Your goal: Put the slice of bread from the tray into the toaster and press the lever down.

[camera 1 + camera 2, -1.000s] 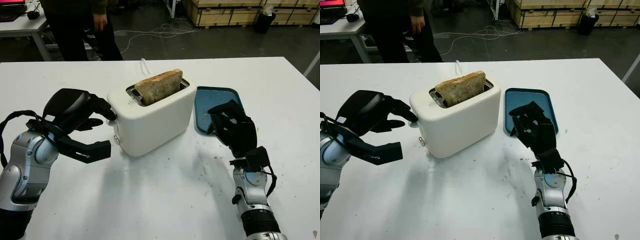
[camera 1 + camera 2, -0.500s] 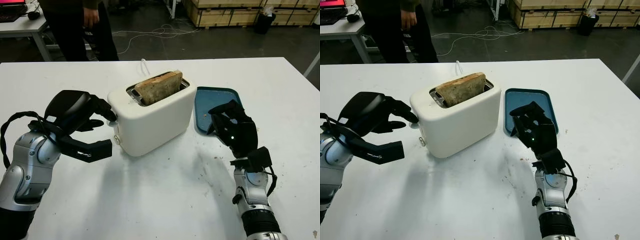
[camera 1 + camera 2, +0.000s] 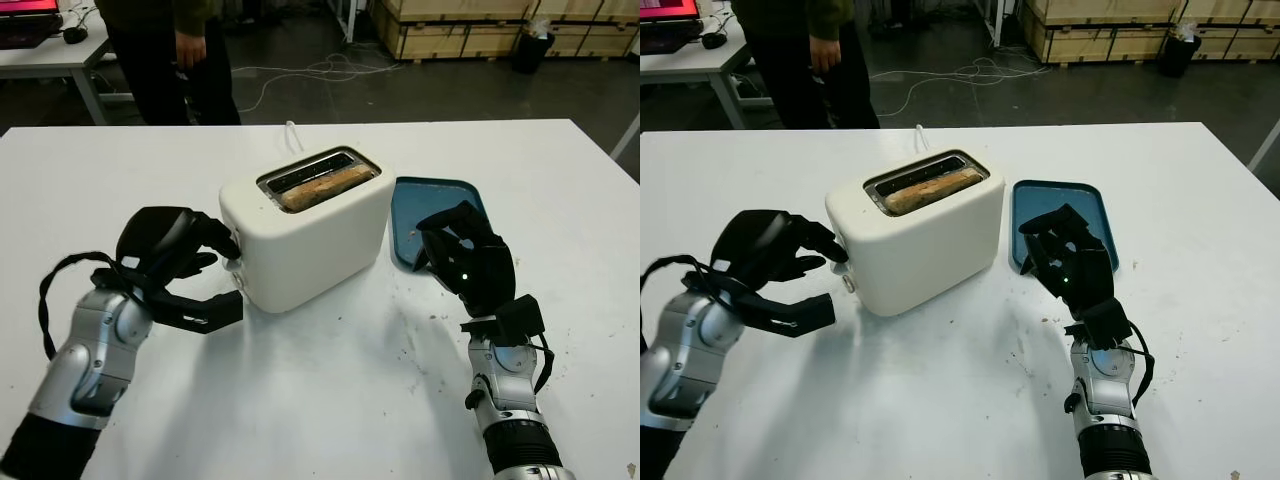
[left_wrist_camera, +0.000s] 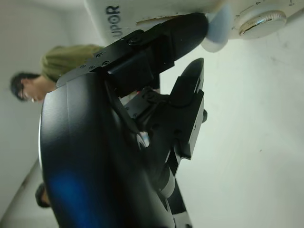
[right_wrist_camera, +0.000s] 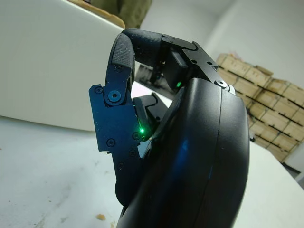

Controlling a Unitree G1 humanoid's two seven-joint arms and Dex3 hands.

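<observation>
The white toaster point(image 3: 310, 235) stands mid-table. The slice of bread point(image 3: 322, 186) sits low in its slot, only its top edge showing. My left hand point(image 3: 222, 275) is at the toaster's left end, fingers curled. One fingertip point(image 4: 190, 26) presses on the pale lever point(image 4: 216, 29), which sits low on that end, beside a round knob point(image 4: 262, 20). To the right of the toaster lies the blue tray point(image 3: 440, 192), with nothing on it. My right hand point(image 3: 462, 262) hovers over the tray's near edge, fingers curled and holding nothing.
A person point(image 3: 165, 50) stands beyond the table's far edge. The toaster's white cord point(image 3: 291, 131) runs off the back. Crumbs point(image 3: 410, 345) dot the table in front of the tray. Wooden crates point(image 3: 450, 25) line the floor behind.
The bread has sunk from standing high to down inside the slot. My left hand has moved down and closer to the toaster's end with the lever. The right hand has stayed put.
</observation>
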